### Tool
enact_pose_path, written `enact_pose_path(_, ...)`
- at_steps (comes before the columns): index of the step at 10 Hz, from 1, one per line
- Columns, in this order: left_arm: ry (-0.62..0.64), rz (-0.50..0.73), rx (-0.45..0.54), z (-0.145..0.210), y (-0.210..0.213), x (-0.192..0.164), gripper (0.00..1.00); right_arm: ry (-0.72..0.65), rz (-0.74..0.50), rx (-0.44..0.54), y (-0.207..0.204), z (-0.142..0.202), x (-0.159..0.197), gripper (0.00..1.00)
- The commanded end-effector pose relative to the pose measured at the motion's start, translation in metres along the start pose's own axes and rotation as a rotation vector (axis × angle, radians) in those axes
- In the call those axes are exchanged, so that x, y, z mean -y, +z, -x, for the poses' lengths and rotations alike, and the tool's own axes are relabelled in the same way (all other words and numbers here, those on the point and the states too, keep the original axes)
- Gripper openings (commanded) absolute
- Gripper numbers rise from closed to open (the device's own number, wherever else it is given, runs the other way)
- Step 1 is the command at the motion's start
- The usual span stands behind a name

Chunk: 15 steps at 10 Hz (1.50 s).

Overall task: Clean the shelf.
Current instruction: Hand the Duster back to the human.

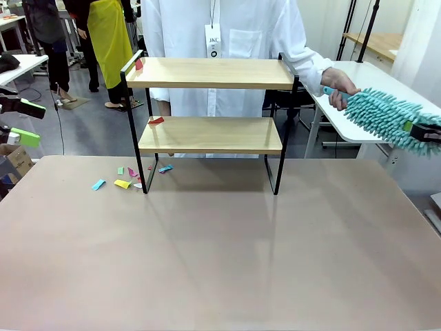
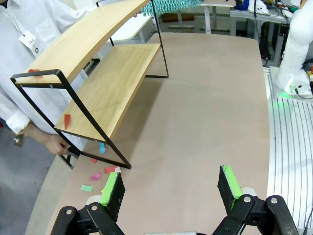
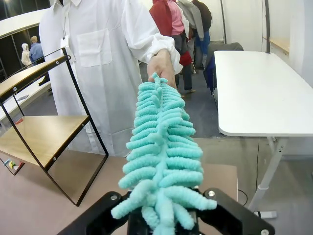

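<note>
Wide beige tabletop (image 1: 227, 255) is carrying the two-tier wooden shelf with thin black frame (image 1: 210, 134) at its far edge. My right pincer (image 3: 164, 215) is clamping the soft, light teal chenille duster (image 3: 159, 156); a person's hand (image 3: 161, 63) is holding its far end. Left pincer (image 2: 171, 188) is hanging apart near the shelf. Shelf looks rigid and likely tippy; I would brush gently.

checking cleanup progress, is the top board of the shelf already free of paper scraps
No, a red scrap lies at the left end of the shelf's top board.

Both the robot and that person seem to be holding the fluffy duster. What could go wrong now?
The right gripper is shut on the duster while the person's hand grips its other end, so a pull might yank or drop it. Sweeping could also tip the light shelf or just scatter paper scraps further.
</note>
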<state>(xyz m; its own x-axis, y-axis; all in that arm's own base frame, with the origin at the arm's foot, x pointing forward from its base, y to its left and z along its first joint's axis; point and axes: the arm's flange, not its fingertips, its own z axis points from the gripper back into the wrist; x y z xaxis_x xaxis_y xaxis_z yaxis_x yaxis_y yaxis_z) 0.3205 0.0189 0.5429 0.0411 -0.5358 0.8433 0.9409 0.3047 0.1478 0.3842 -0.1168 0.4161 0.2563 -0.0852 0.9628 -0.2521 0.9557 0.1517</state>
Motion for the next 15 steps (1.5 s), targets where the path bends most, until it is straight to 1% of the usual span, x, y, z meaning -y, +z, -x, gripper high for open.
enact_pose_path(1, -0.019, 0.002, 0.023, -0.001, -0.002, -0.001, 1.00, -0.001, 0.005, -0.002, 0.002, -0.003, -0.001, 0.17)
enact_pose_path(3, -0.019, 0.002, 0.023, -0.001, -0.002, -0.001, 1.00, -0.001, 0.005, -0.002, 0.002, -0.003, -0.001, 0.17)
enact_pose_path(4, -0.019, 0.002, 0.023, -0.001, -0.002, -0.001, 1.00, 0.000, 0.000, 0.000, 0.000, 0.000, 0.000, 0.76)
enact_pose_path(5, -0.019, 0.002, 0.023, -0.001, -0.002, -0.001, 1.00, -0.003, 0.004, -0.006, 0.002, -0.002, -0.001, 0.76)
enact_pose_path(6, -0.019, 0.002, 0.023, -0.001, -0.002, -0.001, 1.00, -0.008, 0.001, -0.014, 0.004, -0.008, -0.001, 1.00)
enact_pose_path(7, -0.019, 0.002, 0.023, -0.001, -0.002, -0.001, 1.00, -0.021, -0.006, -0.015, 0.009, -0.016, 0.000, 0.81)
enact_pose_path(8, -0.019, 0.002, 0.023, -0.001, -0.002, -0.001, 1.00, -0.028, -0.002, 0.006, 0.015, -0.029, 0.001, 1.00)
enact_pose_path(9, -0.019, 0.002, 0.023, -0.001, -0.002, -0.001, 1.00, -0.046, 0.003, 0.029, 0.021, -0.045, 0.004, 1.00)
enact_pose_path(12, -0.019, 0.002, 0.023, -0.001, -0.002, -0.001, 1.00, -0.197, 0.017, 0.127, 0.037, -0.107, 0.028, 1.00)
enact_pose_path(13, -0.019, 0.002, 0.023, -0.001, -0.002, -0.001, 1.00, -0.283, 0.023, 0.155, 0.041, -0.127, 0.046, 1.00)
enact_pose_path(14, -0.019, 0.002, 0.023, -0.001, -0.002, -0.001, 1.00, -0.402, 0.027, 0.190, 0.047, -0.146, 0.071, 1.00)
enact_pose_path(15, -0.019, 0.002, 0.023, -0.001, -0.002, -0.001, 1.00, -0.490, 0.035, 0.221, 0.056, -0.159, 0.094, 1.00)
